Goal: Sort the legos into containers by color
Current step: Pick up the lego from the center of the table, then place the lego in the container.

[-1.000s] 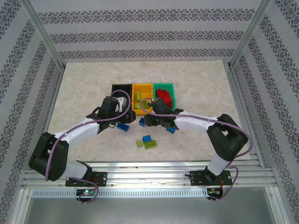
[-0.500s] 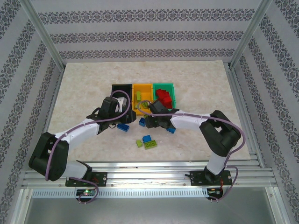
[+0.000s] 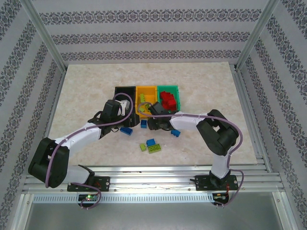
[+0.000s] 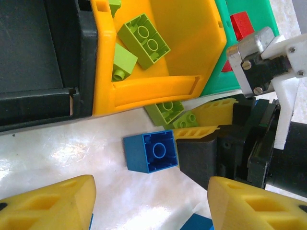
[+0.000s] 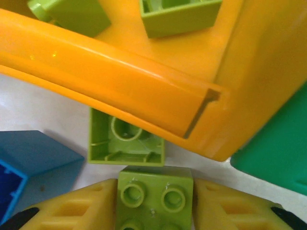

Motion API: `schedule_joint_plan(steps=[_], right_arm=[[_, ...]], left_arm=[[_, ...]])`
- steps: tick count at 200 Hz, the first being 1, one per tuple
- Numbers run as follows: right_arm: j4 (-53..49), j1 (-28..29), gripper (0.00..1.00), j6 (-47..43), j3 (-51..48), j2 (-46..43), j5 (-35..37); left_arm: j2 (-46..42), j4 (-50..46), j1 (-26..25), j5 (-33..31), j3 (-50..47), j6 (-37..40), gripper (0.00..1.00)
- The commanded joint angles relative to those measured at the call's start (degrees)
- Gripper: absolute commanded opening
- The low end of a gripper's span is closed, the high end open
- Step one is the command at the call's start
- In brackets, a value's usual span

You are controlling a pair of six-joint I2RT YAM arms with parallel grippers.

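The surface (image 3: 86, 91) tells me the sort is well begun but not finished. Of the three bins in a row, the green bin (image 3: 169, 87) holds red bricks (image 3: 167, 99) and the orange-yellow bin (image 4: 153, 91) holds at least two lime bricks (image 4: 144, 38). The black bin (image 4: 29, 48) shows no brick in the part I can see. So I judge the blue bricks are all yet to be sorted, along with a few lime ones. My left hand (image 4: 151, 206) hovers near the bins' front with its fingers apart and nothing between them; a blue brick (image 4: 151, 152) lies loose on the surface just ahead of it. My right hand (image 5: 155, 203) sits low at the front corner of the orange-yellow bin, its fingers pressed on either side of a studded lime brick (image 5: 154, 189). A second lime brick (image 5: 127, 136) lies hollow side up, touching the first and tucked against the bin's front wall. Nearer my bases, a small cluster (image 3: 151, 145) of blue and lime pieces waits.
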Motion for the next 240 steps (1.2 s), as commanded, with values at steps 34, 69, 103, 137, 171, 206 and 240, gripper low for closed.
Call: schedule_joint_plan(steps=[34,69,103,137,171,206,240], right_arm=[[-2.25,3.07,0.39,1.51,1.84,1.90,-0.25],[-0.53,2.82,0.35,1.78,-0.21,-1.51,0.20],[3.10,2.23,0.35,1.56,-2.50,-7.69,0.97],[5.82,-0.19,0.35,1.61,-0.58,-10.16,-0.11],[5.86,-3.48,0.36,3.01,6.24,-5.66,-2.26],[5.01,-5.42,0.39,4.29,13.13,-0.06,-4.63],[3.42,-6.26,0.52,4.05,16.08,2.16,-6.08]], left_arm=[[-2.04,0.76,0.95,-0.89,-0.29,-0.21,0.63],[-2.22,0.74,1.01,-1.39,-0.67,-0.04,0.63],[-2.22,1.41,1.05,-1.27,-1.29,-0.51,0.63],[-2.15,1.99,1.01,-0.95,-1.47,-1.06,0.63],[-2.37,1.18,1.01,-1.22,-1.46,-0.65,0.63],[-4.08,0.48,1.05,-1.66,-2.32,-0.77,0.63],[-5.26,-0.22,1.14,-1.99,-2.63,-1.00,0.63]])
